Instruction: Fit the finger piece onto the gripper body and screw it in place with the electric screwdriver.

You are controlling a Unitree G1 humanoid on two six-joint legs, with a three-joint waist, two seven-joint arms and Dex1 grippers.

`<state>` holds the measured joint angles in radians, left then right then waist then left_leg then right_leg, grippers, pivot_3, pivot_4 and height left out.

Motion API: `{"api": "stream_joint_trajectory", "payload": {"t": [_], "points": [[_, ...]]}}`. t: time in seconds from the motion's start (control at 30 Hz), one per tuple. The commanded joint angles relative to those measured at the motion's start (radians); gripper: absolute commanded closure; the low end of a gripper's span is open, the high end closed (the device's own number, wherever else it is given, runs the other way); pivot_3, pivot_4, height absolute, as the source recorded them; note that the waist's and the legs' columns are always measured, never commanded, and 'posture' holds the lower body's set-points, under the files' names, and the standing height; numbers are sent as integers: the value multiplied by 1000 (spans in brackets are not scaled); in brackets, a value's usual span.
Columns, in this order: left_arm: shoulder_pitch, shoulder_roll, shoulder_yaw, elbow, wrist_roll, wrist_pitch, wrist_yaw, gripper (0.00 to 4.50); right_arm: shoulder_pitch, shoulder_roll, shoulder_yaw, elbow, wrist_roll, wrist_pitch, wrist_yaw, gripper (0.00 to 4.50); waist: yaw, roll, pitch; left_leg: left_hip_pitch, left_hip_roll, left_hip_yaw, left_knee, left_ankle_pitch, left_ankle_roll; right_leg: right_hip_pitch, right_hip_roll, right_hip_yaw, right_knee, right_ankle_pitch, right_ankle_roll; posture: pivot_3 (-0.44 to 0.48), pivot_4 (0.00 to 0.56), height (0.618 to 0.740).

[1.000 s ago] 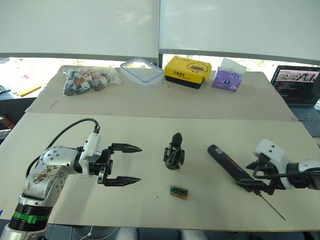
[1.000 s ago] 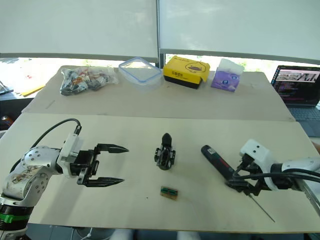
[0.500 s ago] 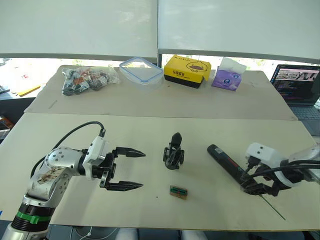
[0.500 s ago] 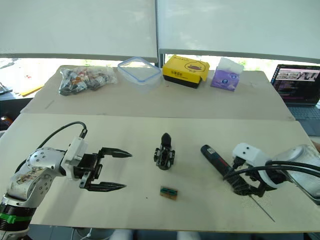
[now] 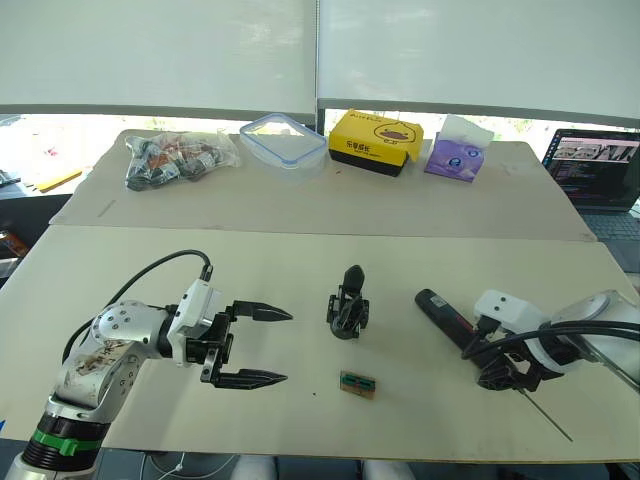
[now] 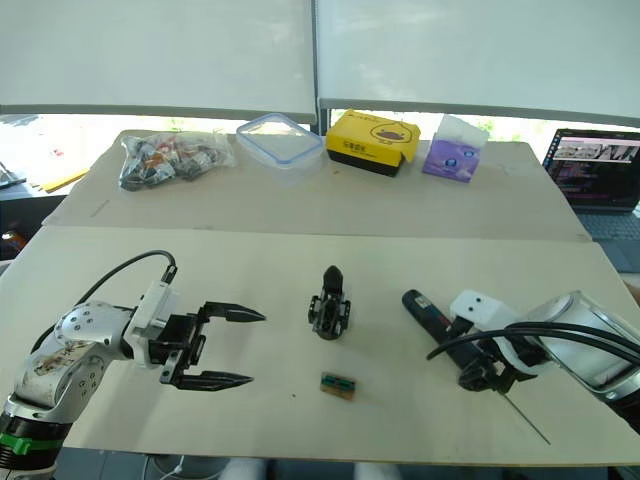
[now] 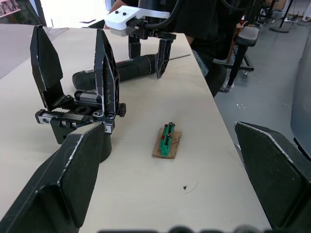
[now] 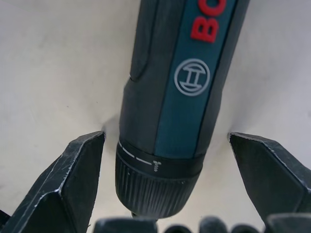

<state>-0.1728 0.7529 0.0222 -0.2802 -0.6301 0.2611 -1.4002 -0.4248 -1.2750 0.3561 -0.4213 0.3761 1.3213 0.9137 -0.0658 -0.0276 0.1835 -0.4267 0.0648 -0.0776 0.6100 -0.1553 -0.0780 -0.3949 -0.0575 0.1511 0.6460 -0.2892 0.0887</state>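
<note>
On the tabletop (image 5: 300, 250) the right gripper (image 5: 505, 372) straddles the bit end of the lying electric screwdriver (image 5: 448, 315) with jaws wide and not touching it, while the left gripper (image 5: 262, 346), jaws wide, hovers beside the upright gripper body (image 5: 348, 305).

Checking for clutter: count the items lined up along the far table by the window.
4, from the robot's left to right: a bag of parts, a clear lidded container, a yellow box and a purple tissue pack. A laptop sits beyond, on the right.
</note>
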Motion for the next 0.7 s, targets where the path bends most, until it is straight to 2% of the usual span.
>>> {"api": "stream_joint_trajectory", "payload": {"t": [0.03, 0.47, 0.5, 0.53, 0.63, 0.7], "points": [[3, 8, 25, -39, -12, -16, 2, 0, -20, 25, 0, -2, 2, 33, -14, 23, -1, -1, 0, 0, 0, 0, 0, 0, 0, 0, 0, 0, 0, 0, 0, 0, 150, 740], [-9, 14, 25, -40, -9, -15, 6, 0, -51, 32, 83, 33, -52, -13, -3, 23, -4, -7, -1, 1, 0, 0, 1, 0, 0, 1, 0, 0, 0, 0, -2, 0, 150, 740], [-9, 14, 25, -39, -9, -15, 6, 0, -51, 34, 83, 36, -55, -15, -3, 532, -4, -8, -1, 1, 0, 0, 1, 0, 0, 1, 0, 0, 0, 0, -2, 0, 150, 740], [-10, 14, 26, -39, -8, -16, 6, 0, -49, 36, 81, 41, -59, -20, -3, 732, -4, -8, -1, 1, 1, 0, 1, 0, 0, 2, 0, 0, 0, 0, -2, 0, 150, 740], [-6, 17, 29, -40, -7, -16, 8, 0, -41, 42, 62, 52, -63, -31, -11, 1931, -4, -9, -1, 2, 1, 0, 1, 0, 0, 2, 0, 0, 0, 0, -2, 0, 150, 740], [-1, 20, 30, -42, -8, -15, 7, 0, -38, 46, 49, 57, -62, -36, -15, 2467, -4, -10, -2, 2, 0, 0, 1, 0, 0, 2, 0, 0, 0, 0, -2, 0, 150, 740]]}}
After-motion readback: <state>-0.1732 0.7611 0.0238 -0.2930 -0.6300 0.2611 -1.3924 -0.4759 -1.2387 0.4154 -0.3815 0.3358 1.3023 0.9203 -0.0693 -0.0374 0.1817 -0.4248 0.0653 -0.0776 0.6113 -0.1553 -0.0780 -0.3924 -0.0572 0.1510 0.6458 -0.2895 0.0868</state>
